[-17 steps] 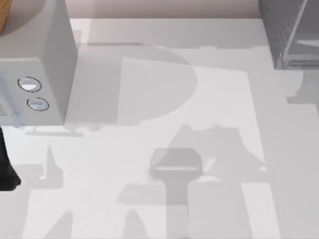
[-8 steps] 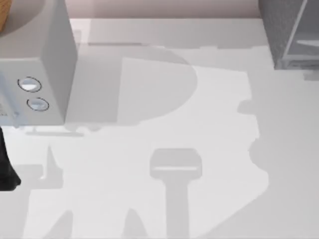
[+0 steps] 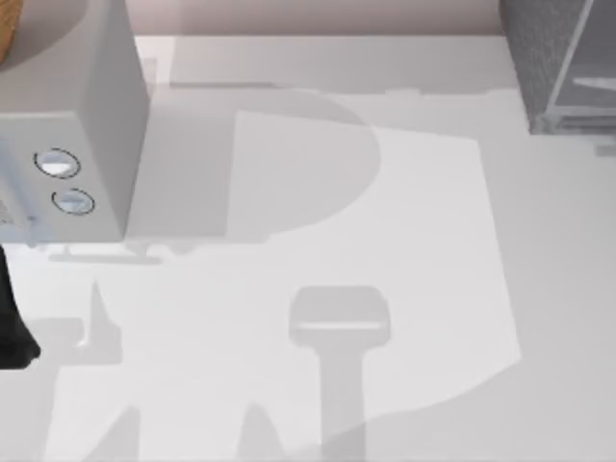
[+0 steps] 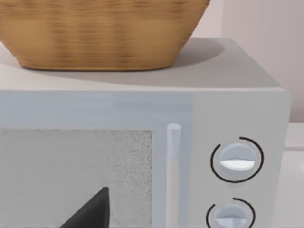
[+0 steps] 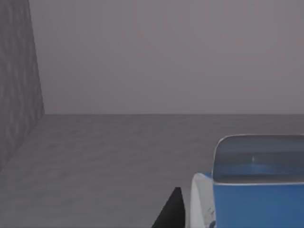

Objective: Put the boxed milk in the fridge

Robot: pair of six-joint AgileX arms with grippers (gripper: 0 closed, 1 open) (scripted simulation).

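Note:
The boxed milk [image 5: 259, 190] shows its blue top and white side close up in the right wrist view. My right gripper [image 5: 223, 221] is shut on it, and one dark finger [image 5: 172, 211] lies against its white side. A dark speckled wall of the fridge [image 5: 16, 71] rises beside the milk, with a smooth grey floor and back wall beyond. From above, the fridge [image 3: 553, 58] stands at the table's far right corner. My left arm [image 3: 12, 332] rests at the left edge, its gripper [image 4: 90, 213] facing the box with the dials.
A light grey box with two round dials [image 3: 72, 115] stands at the far left. A woven basket [image 4: 102, 33] sits on top of it. The white table [image 3: 318, 212] carries only shadows between the two appliances.
The right arm's shadow has slid from the middle of the table to its near right part. The left arm and both appliances have stayed put.

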